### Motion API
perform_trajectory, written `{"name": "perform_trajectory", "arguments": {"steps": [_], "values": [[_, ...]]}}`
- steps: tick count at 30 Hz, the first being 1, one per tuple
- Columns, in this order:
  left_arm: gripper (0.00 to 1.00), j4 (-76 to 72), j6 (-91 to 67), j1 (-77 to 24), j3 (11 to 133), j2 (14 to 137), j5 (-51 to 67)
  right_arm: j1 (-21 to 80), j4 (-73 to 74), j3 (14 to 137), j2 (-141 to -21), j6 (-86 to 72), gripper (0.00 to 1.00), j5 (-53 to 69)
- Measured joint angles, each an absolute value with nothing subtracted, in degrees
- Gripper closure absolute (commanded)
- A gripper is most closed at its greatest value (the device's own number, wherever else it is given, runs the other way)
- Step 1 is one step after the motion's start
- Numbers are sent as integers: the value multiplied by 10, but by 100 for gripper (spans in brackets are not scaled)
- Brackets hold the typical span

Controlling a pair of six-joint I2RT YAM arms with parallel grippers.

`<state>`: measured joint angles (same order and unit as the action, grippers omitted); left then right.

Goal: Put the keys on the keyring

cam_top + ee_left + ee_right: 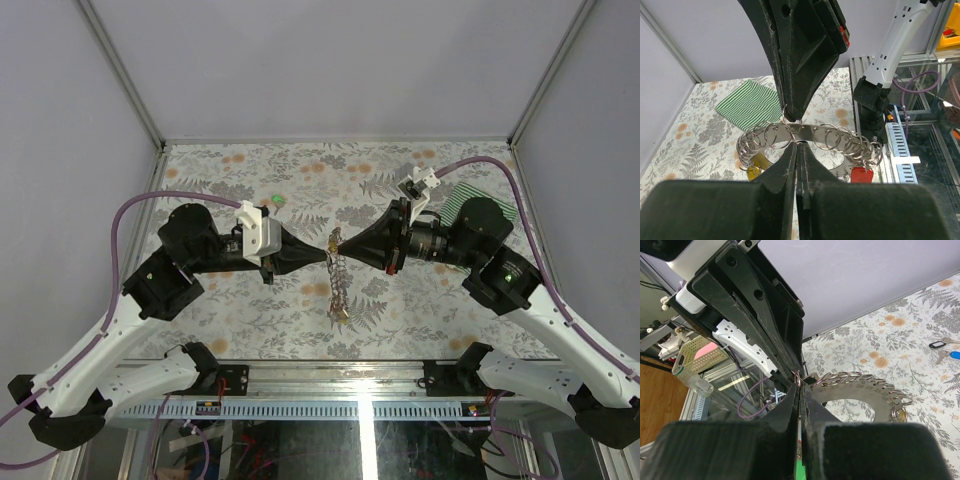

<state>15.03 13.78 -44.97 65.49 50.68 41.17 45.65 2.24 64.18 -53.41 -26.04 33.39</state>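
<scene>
The keyring is a flat silver metal ring edged with many small split rings. It hangs edge-on above the table between both grippers. My left gripper is shut on its rim. My right gripper faces it tip to tip and is shut on a small split ring at that rim. A yellow key and a red key hang from the keyring. A black key and a blue key lie on the table. The keyring's body also shows in the right wrist view.
A green striped cloth lies at the back right, partly under the right arm, and shows in the left wrist view. The table has a floral cover. Grey walls close the left, back and right sides.
</scene>
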Motion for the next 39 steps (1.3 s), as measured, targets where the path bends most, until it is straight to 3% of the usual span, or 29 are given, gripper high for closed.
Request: {"name": "perform_trajectory", "arguments": {"steps": [21, 30, 39], "values": [[99, 150, 133, -450, 655, 523, 421, 456, -90, 564, -503, -317, 100, 300], [78, 124, 104, -450, 649, 517, 415, 456, -228, 486, -481, -341, 100, 289], [72, 23, 31, -450, 609, 470, 398, 456, -291, 451, -456, -308, 100, 292]]}}
